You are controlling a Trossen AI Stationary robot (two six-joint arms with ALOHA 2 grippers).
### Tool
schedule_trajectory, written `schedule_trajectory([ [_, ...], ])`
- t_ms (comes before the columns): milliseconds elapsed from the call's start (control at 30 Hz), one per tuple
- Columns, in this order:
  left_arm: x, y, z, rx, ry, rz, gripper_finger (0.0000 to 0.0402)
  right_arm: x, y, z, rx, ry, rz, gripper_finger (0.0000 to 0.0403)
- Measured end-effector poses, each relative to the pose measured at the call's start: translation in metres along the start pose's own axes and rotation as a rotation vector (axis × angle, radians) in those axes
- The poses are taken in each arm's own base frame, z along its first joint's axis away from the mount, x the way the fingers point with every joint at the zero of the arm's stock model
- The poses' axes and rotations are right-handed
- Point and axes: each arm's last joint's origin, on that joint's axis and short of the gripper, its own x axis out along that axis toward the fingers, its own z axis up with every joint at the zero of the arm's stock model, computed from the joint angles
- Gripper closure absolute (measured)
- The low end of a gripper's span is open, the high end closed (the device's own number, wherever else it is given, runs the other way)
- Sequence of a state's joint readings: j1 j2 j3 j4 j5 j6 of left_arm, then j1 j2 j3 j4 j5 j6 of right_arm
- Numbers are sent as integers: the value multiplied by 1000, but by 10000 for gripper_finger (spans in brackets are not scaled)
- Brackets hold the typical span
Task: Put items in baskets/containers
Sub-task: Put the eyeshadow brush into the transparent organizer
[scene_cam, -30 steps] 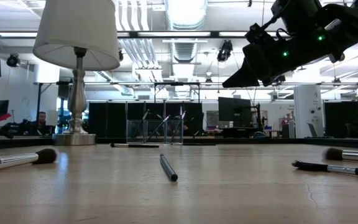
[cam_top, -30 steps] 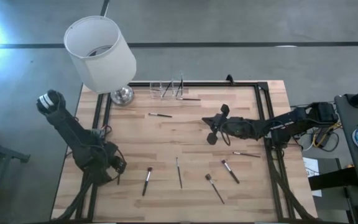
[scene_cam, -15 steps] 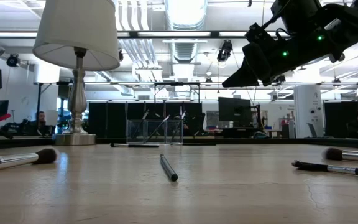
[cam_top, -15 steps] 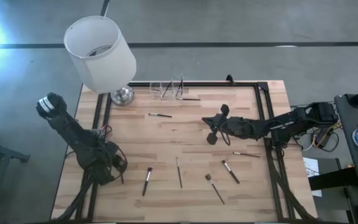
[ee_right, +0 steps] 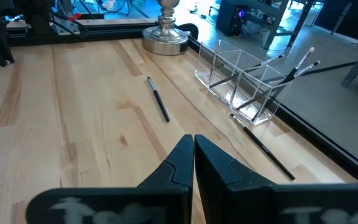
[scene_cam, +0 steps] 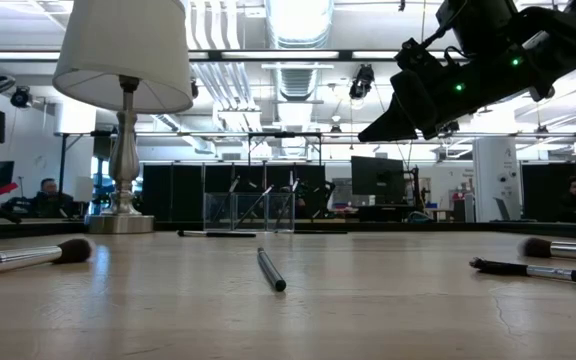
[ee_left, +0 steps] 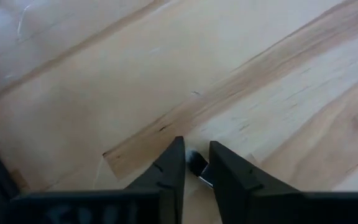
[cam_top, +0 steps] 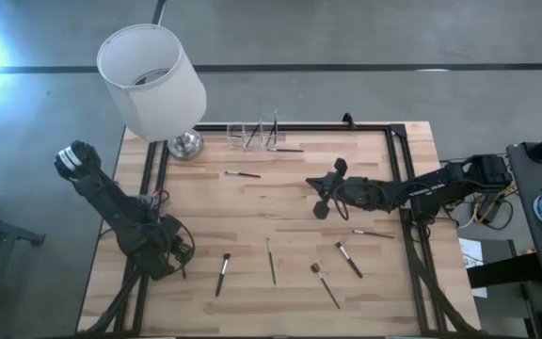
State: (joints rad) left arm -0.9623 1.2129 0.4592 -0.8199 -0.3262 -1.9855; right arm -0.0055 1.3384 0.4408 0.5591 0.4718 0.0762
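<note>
My left gripper (cam_top: 178, 262) is down at the table's front left. In the left wrist view its fingers (ee_left: 166, 171) stand close together around the silver-and-dark end of a makeup brush (ee_left: 197, 163) lying on the wood. My right gripper (cam_top: 325, 194) hovers shut over the table's middle, holding nothing, and its closed tips (ee_right: 193, 148) point toward the clear holder (ee_right: 241, 84). That holder (cam_top: 252, 135) stands at the back edge with several brushes leaning in it. Loose brushes lie at the back (cam_top: 242, 174) and along the front (cam_top: 222, 273), (cam_top: 271, 261), (cam_top: 325, 284), (cam_top: 349, 259).
A white-shaded lamp (cam_top: 151, 80) on a silver base (cam_top: 184, 144) stands at the back left corner. One more brush (cam_top: 373, 234) lies under the right arm, and another (cam_top: 285, 150) beside the holder. A black frame rail (cam_top: 412, 217) borders the tabletop. People sit in the room beyond.
The left gripper has lowered slightly at the front left and its fingers have narrowed around a brush end. The right arm has not moved.
</note>
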Motion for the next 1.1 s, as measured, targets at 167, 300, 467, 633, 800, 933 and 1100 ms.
schedule_trajectory([
  [167, -1, -1, -1, 48, 16, -4, 384, 0, 0, 0, 0, 0, 0, 394],
  [300, -8, -10, -1, 127, 53, -37, 399, 0, 0, 0, 1, 0, 0, 394],
  [467, -17, -24, 5, 222, 38, -74, 401, 0, 0, 0, 2, 0, 0, 394],
  [633, -29, -41, 19, 307, -76, -127, 401, 0, 0, 0, 2, 0, -1, 394],
  [800, -36, -55, 38, 369, -384, -156, 401, 0, 0, -1, 1, 2, -1, 394],
  [933, -37, -73, 55, 410, -637, -195, 401, 0, 0, -1, -2, 3, -1, 394],
  [1100, -41, -105, 85, 455, -914, -165, 401, 0, 0, -1, 0, 3, -1, 394],
])
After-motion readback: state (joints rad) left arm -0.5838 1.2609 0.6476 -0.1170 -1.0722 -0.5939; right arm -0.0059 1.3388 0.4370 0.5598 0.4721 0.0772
